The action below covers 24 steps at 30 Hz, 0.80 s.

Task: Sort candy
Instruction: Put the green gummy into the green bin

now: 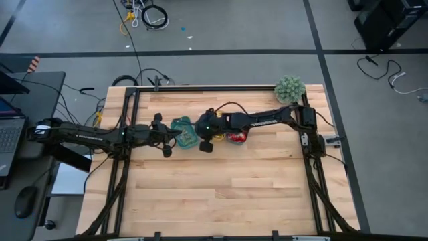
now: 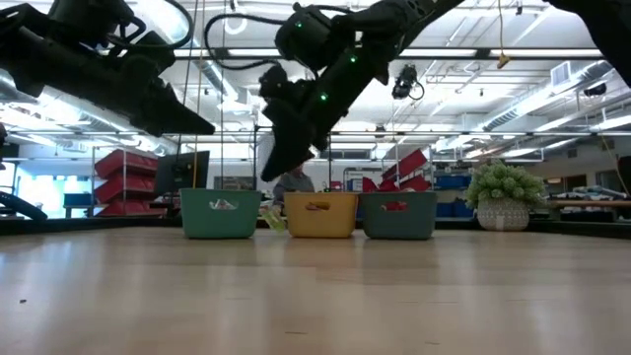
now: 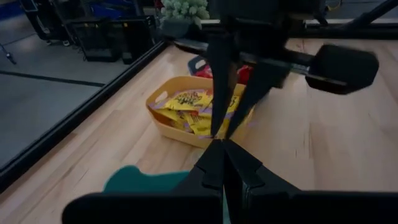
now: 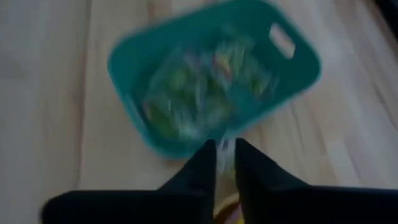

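On the bare wooden table (image 1: 221,194) most of the candy (image 3: 193,112) looked sorted into trays (image 2: 320,215), left gripper (image 1: 167,144) clenched empty, right gripper (image 4: 225,149) nearly closed, load unclear

Lying heaped in three small trays — pale green pieces (image 4: 199,93) filling the teal tray (image 4: 130,56), yellow packets (image 3: 189,109) piled in the yellow tray (image 3: 168,127), shiny red packets (image 2: 394,206) sitting in the blue tray (image 2: 399,225) — all resting loose, overlapping.
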Available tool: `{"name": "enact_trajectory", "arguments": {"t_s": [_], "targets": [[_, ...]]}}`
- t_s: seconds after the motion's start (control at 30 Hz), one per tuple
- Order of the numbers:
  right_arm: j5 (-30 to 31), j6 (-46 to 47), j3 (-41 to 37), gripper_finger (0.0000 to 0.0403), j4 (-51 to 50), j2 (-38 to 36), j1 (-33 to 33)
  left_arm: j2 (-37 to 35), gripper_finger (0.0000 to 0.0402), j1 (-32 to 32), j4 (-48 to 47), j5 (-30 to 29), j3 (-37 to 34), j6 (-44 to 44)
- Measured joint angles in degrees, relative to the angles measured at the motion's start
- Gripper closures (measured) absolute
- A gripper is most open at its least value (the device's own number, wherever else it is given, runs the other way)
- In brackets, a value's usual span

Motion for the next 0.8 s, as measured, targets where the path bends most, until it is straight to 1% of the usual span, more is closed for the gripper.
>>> {"name": "enact_trajectory", "arguments": {"t_s": [0.1,0.23,0.3,0.37,0.5,0.8], "targets": [[2.99,-2.15,-0.08,0.0321,-2.73,0.25,1.21,0.00,0.0401,0.01,-0.73,0.00,0.00,0.04],[7.18,-6.34,-0.10,0.0258,-3.03,0.64,2.48,0.00,0.0401,0.00,-0.68,0.01,0.00,0.07],[7.75,-7.78,-0.10,0.0234,-2.37,0.66,2.85,0.00,0.0401,0.00,-0.68,0.02,0.00,0.09],[8.27,-8.34,-0.10,0.0219,-1.70,0.66,2.92,0.00,0.0401,0.00,-0.55,0.02,0.00,0.11],[8.41,-9.27,-0.57,0.0212,-1.00,0.66,2.42,0.00,0.0401,0.00,-0.59,0.01,0.00,0.16],[5.76,-9.24,-1.20,0.0238,0.18,0.75,1.46,0.00,0.0401,0.00,-0.64,0.02,0.00,0.20]]}}
